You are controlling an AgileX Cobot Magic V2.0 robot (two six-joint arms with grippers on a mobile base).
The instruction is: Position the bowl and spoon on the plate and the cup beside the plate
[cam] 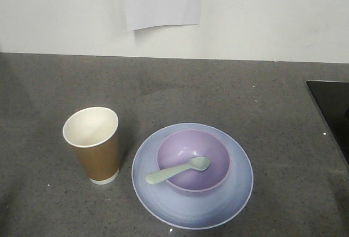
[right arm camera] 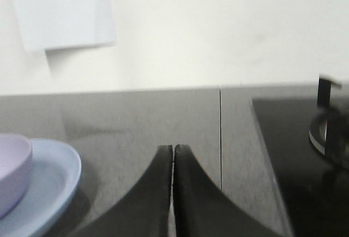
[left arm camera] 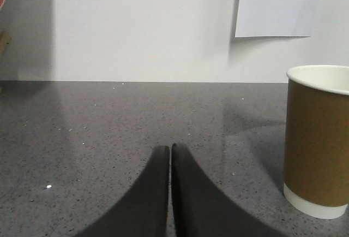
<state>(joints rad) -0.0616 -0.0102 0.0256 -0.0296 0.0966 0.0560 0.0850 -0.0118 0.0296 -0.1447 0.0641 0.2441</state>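
I see the bowl (cam: 193, 160) on the plate (cam: 192, 211), spoon (cam: 178, 171) in bowl, cup (cam: 92, 145) just left; left gripper (left arm camera: 170, 148) and right gripper (right arm camera: 173, 148) both clenched, empty.

Your left end effector (left arm camera: 170, 152): two dark curved matte fingers pressed together at tips, nothing between, held low, pointing level ahead. Your right end effector (right arm camera: 173, 152): same dark curved fingers, tips closed together, empty, low.

Lavender bowl (cam: 193, 160) on a pale blue-grey plate (cam: 192, 207), with a mint-green spoon (cam: 178, 171) in the bowl. Left of the plate, a brown cup (cam: 94, 145), white at rim, inside and base. Speckled dark grey bench (cam: 218, 89).
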